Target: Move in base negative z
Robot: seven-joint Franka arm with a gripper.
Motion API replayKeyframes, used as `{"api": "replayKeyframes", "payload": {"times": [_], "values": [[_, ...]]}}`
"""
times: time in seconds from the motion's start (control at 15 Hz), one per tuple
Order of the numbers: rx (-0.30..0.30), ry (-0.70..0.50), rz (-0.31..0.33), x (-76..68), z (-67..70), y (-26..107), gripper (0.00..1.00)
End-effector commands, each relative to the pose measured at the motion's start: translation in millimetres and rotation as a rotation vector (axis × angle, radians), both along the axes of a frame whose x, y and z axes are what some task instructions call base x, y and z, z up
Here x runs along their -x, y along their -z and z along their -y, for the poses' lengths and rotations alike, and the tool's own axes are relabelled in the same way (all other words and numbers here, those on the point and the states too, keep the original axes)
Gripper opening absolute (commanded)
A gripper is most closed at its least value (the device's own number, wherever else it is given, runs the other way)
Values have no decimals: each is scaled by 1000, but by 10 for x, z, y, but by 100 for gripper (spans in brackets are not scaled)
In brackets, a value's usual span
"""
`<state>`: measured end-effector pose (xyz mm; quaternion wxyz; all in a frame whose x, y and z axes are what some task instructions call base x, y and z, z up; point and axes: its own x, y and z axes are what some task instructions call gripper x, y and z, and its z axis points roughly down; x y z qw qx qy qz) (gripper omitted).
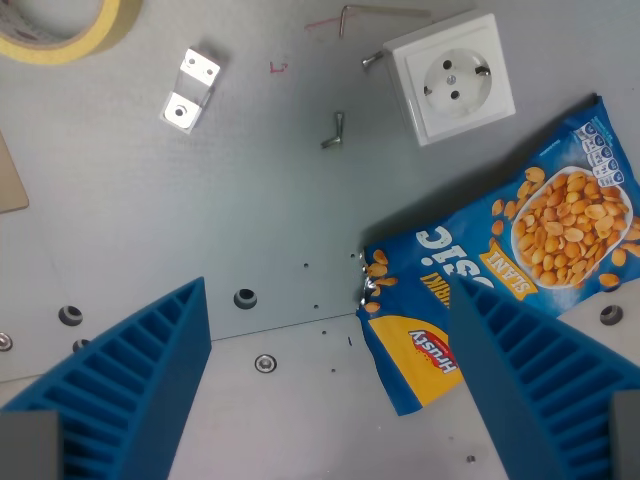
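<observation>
Grey metal tabletop (250, 230), dotted with bolt heads and small holes, is filling the background beneath the wrist camera. Since the task is only a downward move, the gripper (330, 385) itself is the thing being handled: its two blue ribbed fingers (130, 385) are standing wide apart with nothing between them, and they look like soft, flexible plastic, so any contact with the table would probably make them bend and give. No grasp seems called for. The finger on the wrist view's right is overlapping a blue peanut bag (500, 270), which is lying flat, crinkled at one corner; it is likely light, slippery and easily crushed. Whether that finger is touching the bag or hovering above it cannot be told.

Further out, a white wall socket (452, 76) is sitting beyond the bag, with a hex key (372, 14) just past it. A loose screw (334, 130), a metal bracket (190, 90) and a tape roll (62, 28) are lying well apart toward the wrist view's left.
</observation>
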<state>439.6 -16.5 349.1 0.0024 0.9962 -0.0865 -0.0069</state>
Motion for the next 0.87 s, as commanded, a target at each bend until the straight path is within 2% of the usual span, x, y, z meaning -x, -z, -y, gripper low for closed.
{"api": "replayKeyframes", "payload": {"times": [0.07, 0.87], "values": [[0, 0, 8, 2, 0, 17, 100], [0, 0, 8, -39, 0, 617, 100]]}}
